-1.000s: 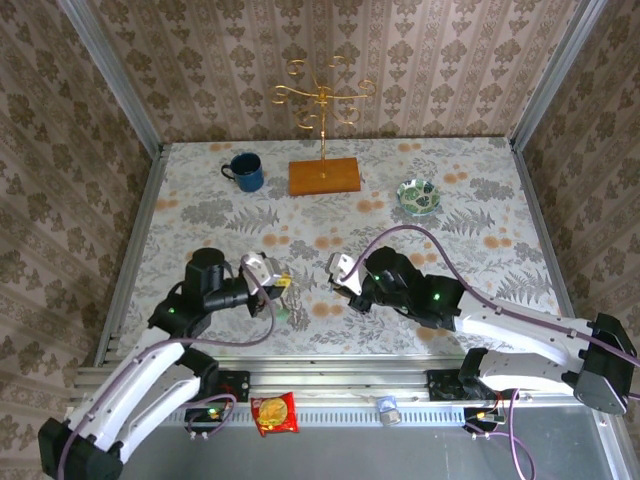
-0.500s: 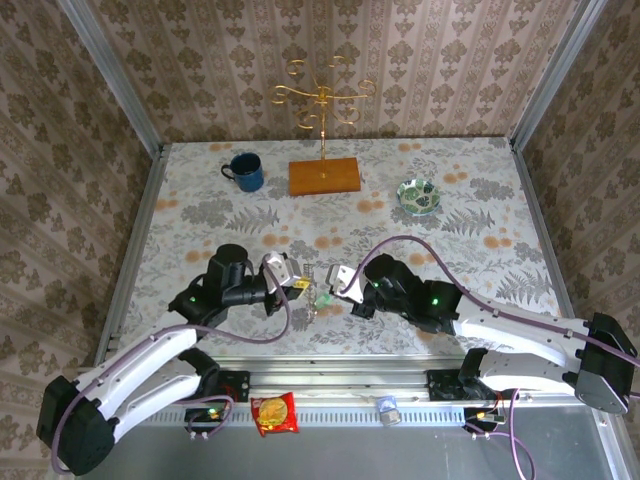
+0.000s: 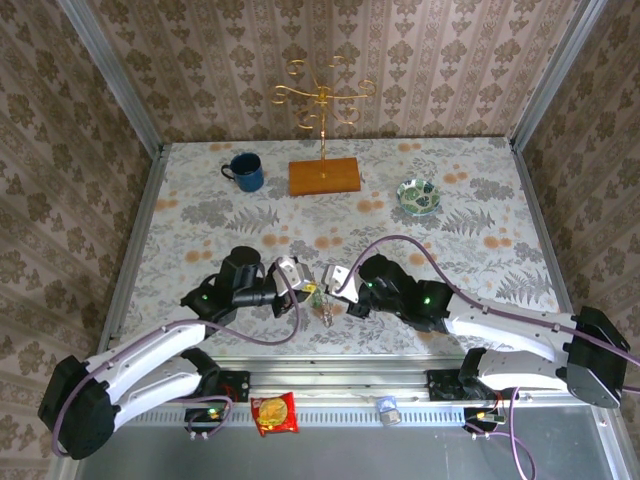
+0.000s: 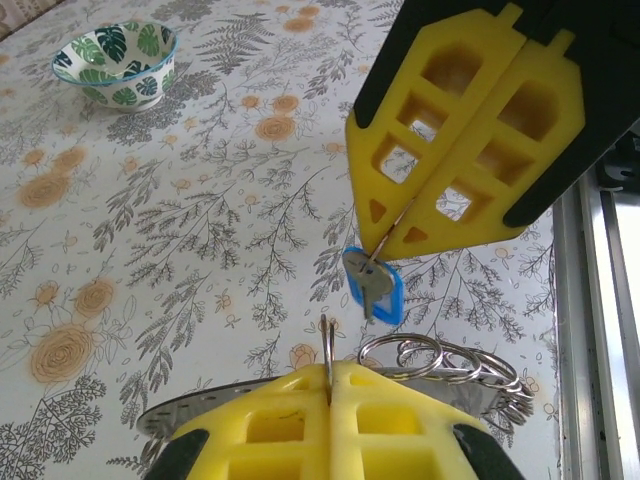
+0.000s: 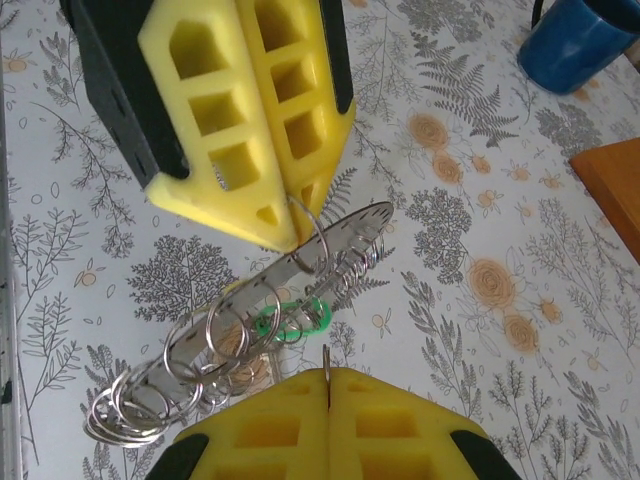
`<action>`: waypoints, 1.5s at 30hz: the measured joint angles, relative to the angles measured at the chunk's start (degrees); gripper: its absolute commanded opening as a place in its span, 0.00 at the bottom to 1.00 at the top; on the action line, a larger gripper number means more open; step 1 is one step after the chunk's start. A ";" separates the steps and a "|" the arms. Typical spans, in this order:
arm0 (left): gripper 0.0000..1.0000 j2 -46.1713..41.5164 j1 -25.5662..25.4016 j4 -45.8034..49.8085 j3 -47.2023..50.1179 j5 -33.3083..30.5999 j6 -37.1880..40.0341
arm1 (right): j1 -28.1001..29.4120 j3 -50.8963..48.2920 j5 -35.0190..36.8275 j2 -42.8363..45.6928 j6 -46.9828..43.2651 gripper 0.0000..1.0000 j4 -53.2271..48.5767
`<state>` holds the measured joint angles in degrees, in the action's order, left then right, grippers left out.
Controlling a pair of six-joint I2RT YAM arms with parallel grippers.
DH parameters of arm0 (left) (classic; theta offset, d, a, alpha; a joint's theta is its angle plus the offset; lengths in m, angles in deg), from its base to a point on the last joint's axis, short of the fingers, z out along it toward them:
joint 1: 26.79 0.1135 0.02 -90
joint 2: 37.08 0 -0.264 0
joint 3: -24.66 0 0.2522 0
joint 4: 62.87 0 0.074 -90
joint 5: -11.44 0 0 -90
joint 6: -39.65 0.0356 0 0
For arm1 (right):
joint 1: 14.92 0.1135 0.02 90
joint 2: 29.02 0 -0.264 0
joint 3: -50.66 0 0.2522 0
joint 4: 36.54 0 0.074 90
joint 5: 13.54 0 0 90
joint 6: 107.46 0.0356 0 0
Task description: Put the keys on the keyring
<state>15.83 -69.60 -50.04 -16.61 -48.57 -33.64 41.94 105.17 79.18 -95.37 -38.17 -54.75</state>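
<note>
The left end effector (image 5: 292, 228) has its yellow latticed fingers pressed fully together, pinching a thin wire loop. From that loop hangs the flat grey perforated metal keyring (image 5: 368, 220), tilted and carrying a cluster of silver split rings. A small metal key with a green plastic head (image 5: 290, 322) dangles among those rings, close under the flat piece.

The right end effector (image 4: 398, 228) faces the left one, tips nearly meeting. Its yellow fingers are also squeezed together, nipping a fine wire from which a tiny metal key with a bright blue plastic head (image 4: 373, 285) hangs. That key sits just beside the split rings; whether it touches them I cannot tell.

All of this is lifted off the floral-patterned bench (image 3: 480, 260), over its near middle between the two arms. A dark blue mug (image 3: 245, 172), a leaf-patterned green bowl (image 4: 115, 62) and an orange wooden block bearing a golden stand (image 3: 324, 176) sit well apart toward the far side.
</note>
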 measured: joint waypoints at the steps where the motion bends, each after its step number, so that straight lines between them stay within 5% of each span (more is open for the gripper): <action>1: 0.00 0.20 -0.17 -0.07 0.02 -0.04 0.00 | 0.00 0.00 0.09 -0.37 -0.11 0.00 0.39; 45: 0.00 1.49 -1.55 -2.58 0.66 -2.25 -0.02 | 0.04 0.11 1.68 -0.24 -0.70 0.00 3.93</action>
<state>17.31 -71.15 -52.62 -15.95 -50.82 -33.67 41.99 105.28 80.87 -95.61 -38.87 -50.81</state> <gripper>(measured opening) 0.056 0.063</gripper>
